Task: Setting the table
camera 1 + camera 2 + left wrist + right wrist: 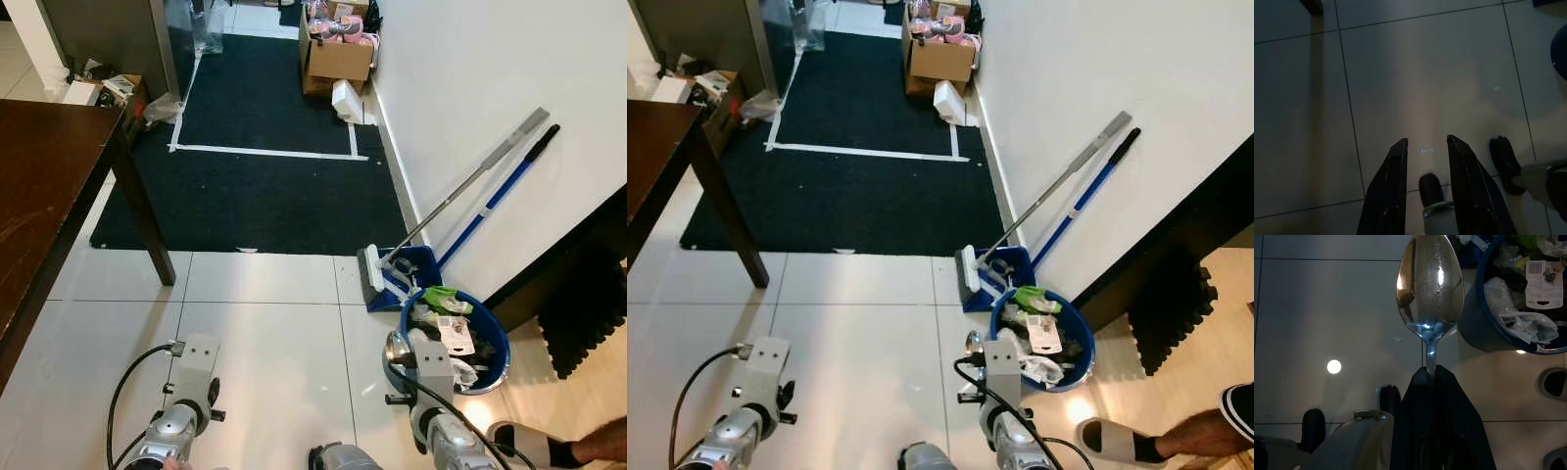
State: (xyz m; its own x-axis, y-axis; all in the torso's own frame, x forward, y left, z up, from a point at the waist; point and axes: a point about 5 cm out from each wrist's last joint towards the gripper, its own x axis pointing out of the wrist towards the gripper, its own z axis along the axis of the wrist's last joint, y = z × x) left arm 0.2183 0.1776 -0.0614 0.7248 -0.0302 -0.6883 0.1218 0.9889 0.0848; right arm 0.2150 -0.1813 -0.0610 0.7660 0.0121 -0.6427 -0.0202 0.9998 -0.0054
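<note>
Spoon (1430,284) is gripped by its handle in the right gripper (1431,374), whose fingers are clenched on it, bowl pointing outward over the white tiled floor (274,333). Just beside the spoon, a blue bucket (495,338) filled with rubbish is seen, with a blue dustpan (397,279) and two long handles leaned against the white wall (470,78). The left gripper (1426,147) is held low over the tiles, fingers parted and empty. A dark wooden table (39,186) is located at the robot's left, well apart from the spoon. A person's foot in a slipper (1112,441) is visible at the right.
</note>
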